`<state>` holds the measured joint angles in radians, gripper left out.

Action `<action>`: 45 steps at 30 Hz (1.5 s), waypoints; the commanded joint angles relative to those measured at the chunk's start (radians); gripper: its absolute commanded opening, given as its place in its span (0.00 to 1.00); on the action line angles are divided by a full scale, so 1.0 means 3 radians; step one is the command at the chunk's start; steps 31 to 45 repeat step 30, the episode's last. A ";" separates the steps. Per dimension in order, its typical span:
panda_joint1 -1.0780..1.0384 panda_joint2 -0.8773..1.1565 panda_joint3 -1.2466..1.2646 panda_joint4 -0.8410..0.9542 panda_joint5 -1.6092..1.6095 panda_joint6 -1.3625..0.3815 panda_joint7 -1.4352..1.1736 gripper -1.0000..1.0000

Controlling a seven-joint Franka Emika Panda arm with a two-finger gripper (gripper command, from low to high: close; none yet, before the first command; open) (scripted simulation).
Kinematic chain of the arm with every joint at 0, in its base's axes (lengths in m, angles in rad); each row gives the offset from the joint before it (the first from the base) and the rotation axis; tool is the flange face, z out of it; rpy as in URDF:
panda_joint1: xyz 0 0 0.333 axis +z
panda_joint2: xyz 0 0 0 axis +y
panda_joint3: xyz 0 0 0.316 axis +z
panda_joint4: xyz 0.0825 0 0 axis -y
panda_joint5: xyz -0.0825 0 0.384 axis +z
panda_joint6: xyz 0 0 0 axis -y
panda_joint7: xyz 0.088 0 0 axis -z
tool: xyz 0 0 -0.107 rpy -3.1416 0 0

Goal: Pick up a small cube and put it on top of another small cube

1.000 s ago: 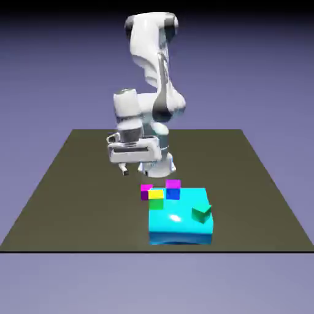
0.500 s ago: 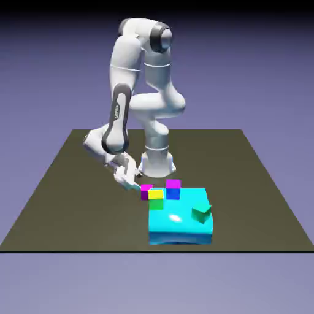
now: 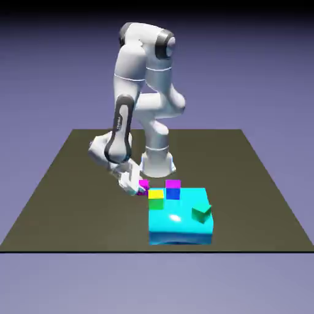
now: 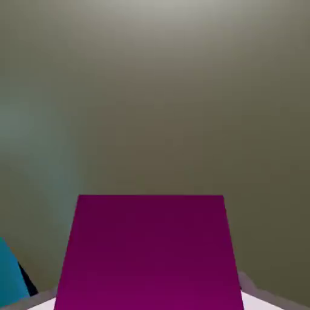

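A plain blue-violet backdrop surrounds a dark olive bench (image 3: 73,202), with the white arm (image 3: 132,92) bent down low toward its middle. The end effector (image 3: 136,186) sits at the magenta cube (image 3: 144,184), just off the far left corner of a large cyan block (image 3: 181,224) as the exterior view shows it. In the hand view the magenta cube (image 4: 148,254) fills the lower middle, with a grey fingertip (image 4: 254,292) peeking out at either lower corner beside it, so the fingers stand either side of the cube; whether they press on it I cannot tell. A yellow cube (image 3: 156,195), a blue cube (image 3: 173,194) with a purple top, and a green cube (image 3: 200,213) rest on the cyan block.
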<state>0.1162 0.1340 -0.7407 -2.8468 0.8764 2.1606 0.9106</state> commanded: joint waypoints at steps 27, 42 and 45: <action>-0.0349 -0.0609 0.1920 0.0982 -0.0537 -0.0744 0.1540 1.00; -0.0461 -0.0792 0.1812 0.1180 -0.0791 -0.1104 0.1711 1.00; -0.0461 -0.0792 0.1812 0.1180 -0.0791 -0.1104 0.1711 1.00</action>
